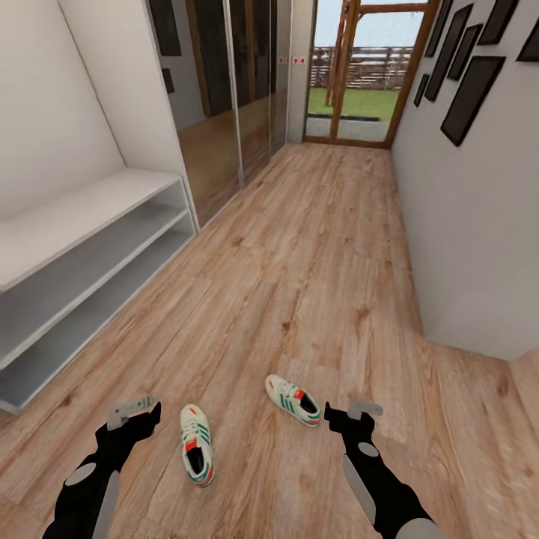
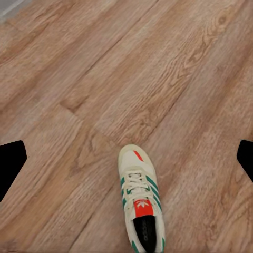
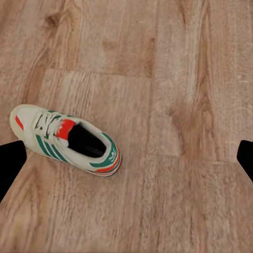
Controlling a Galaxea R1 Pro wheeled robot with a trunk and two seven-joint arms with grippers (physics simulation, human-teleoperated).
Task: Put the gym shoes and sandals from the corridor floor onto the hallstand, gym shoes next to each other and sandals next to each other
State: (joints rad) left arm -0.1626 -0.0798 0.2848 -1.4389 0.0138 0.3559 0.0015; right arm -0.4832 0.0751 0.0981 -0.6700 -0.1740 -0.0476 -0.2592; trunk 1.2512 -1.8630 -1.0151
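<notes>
Gym shoes lie on the corridor floor just ahead of the robot, well apart from each other, both upright on their soles. The left gym shoe sits just beside the left gripper, its toe pointing away from the robot; in the left wrist view its heel is cut off by the frame edge. A small white trefoil-like mark shows on its red tongue, and a line of lettering runs along its side, both too small to read. The right gym shoe lies near the right gripper, angled across the planks, with a blurred logo at its heel in the right wrist view. Both grippers hover above the floor, jaws spread wide and holding nothing; in the wrist views only dark finger tips show at the frame edges. Farther left stands the hallstand, its near end cut off, tiers bare. Beyond are mirrored wardrobe doors, dark picture frames on the right wall, and a glazed door at the corridor's end.
</notes>
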